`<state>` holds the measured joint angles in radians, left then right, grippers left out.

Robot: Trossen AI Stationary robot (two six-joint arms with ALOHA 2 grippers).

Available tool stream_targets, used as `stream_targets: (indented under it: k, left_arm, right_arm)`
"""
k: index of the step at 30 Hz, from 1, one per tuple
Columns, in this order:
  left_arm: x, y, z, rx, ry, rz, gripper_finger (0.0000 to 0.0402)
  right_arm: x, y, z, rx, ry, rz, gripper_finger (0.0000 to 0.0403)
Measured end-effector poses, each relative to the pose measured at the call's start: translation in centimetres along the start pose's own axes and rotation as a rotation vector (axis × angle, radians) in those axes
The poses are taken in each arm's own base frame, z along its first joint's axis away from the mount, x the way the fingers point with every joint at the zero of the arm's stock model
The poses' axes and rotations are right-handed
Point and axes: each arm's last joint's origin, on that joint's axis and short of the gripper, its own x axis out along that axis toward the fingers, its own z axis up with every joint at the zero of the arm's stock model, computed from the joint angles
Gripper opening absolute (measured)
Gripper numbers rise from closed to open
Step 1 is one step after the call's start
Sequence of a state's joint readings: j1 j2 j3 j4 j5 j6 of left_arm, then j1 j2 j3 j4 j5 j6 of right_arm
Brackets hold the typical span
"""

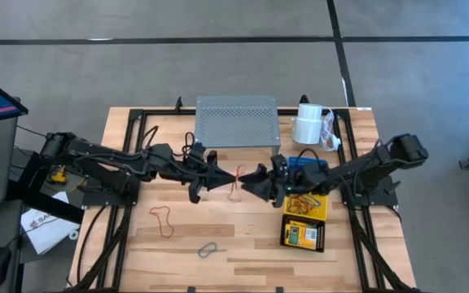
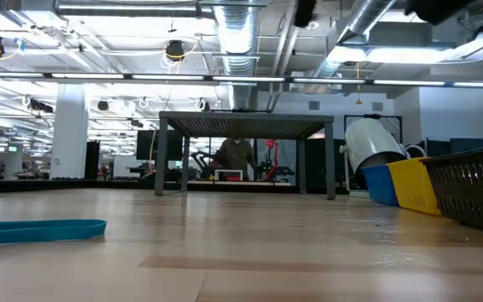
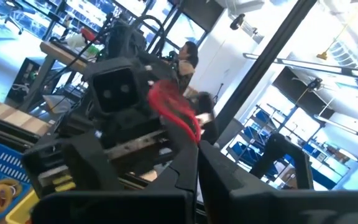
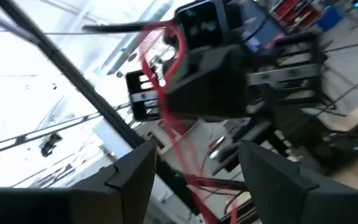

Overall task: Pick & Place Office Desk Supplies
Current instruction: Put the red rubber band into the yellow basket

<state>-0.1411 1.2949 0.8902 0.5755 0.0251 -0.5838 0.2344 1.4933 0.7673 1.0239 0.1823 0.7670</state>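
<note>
Over the table's middle my left gripper [image 1: 231, 178] is shut on a thin red loop [image 1: 235, 187]. My right gripper [image 1: 248, 181] faces it tip to tip from the right and is open. In the right wrist view the red loop [image 4: 166, 118] runs down between my right fingers; I cannot tell whether they touch it. An orange-red loop [image 1: 165, 220] and a grey loop [image 1: 208, 250] lie flat on the table nearer the front. A blue basket [image 1: 309, 166], a yellow basket [image 1: 306, 205] and a black basket [image 1: 304, 235] holding a crayon box stand in a row at the right. My left gripper pinches the red loop between its two fingers, on a bunched stretch of the band [image 3: 188, 127] right at their free ends. The fingers reach in roughly level from the table's left. Part of the loop [image 1: 234, 195] sticks up above the fingers.
A grey perforated shelf [image 1: 237, 122] and a white hollow container [image 1: 308, 124] stand at the far edge. In the low view the shelf [image 2: 246, 126] stands at the back, the baskets [image 2: 413, 184] at the right, and a blue band [image 2: 40, 229] lies at the left.
</note>
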Motion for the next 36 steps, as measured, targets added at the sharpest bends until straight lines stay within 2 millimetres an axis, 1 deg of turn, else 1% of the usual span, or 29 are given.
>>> stream_targets:
  k: [4,9,12,14,16,17,21,22,26,31,33,36]
  left_arm:
    - [0.0,0.2,0.1,-0.002,-0.004,0.007,0.0]
    - [0.0,0.2,0.2,-0.021,-0.007,0.006,0.0]
    - [0.0,0.2,0.2,-0.026,-0.008,0.002,0.0]
    - [0.0,0.1,0.2,-0.026,-0.011,-0.002,0.0]
    - [0.0,0.1,0.2,-0.026,-0.01,-0.003,0.0]
    - [0.0,0.1,0.2,-0.026,-0.01,-0.004,0.0]
    - [0.0,0.0,0.1,-0.027,-0.003,-0.014,0.0]
    - [0.0,0.0,0.1,-0.027,0.0,-0.018,0.0]
    - [0.0,-0.1,0.1,-0.027,0.008,-0.031,0.0]
    - [0.0,-0.1,0.2,-0.04,0.0,-0.037,0.0001]
    - [0.0,-0.2,0.2,-0.055,-0.009,-0.043,0.0006]
    - [0.0,-0.3,0.5,-0.055,-0.033,-0.06,0.0024]
  right_arm:
    - [1.5,0.4,0.2,-0.004,0.016,0.052,0.0225]
    - [2.7,0.6,0.1,-0.009,0.03,0.04,0.0223]
    - [3.3,0.4,0.0,-0.019,0.067,0.0,0.0215]
    - [3.5,0.4,0.0,-0.023,0.088,-0.018,0.02]
    - [3.8,0.6,0.1,-0.024,0.092,-0.022,0.0171]
    - [3.8,0.6,0.2,-0.023,0.09,-0.02,0.015]
    - [3.9,0.9,0.3,-0.025,0.084,-0.007,0.0033]
    - [3.9,0.9,0.3,-0.033,0.084,-0.006,0.0018]
    - [3.9,1.1,0.6,-0.012,0.068,-0.006,0.0004]
    - [3.7,1.5,0.9,-0.007,0.062,0.001,0.0002]
    - [3.7,1.6,1.0,0.0,0.061,0.003,0.0001]
    - [3.5,1.9,1.3,0.004,0.059,0.013,0.0001]
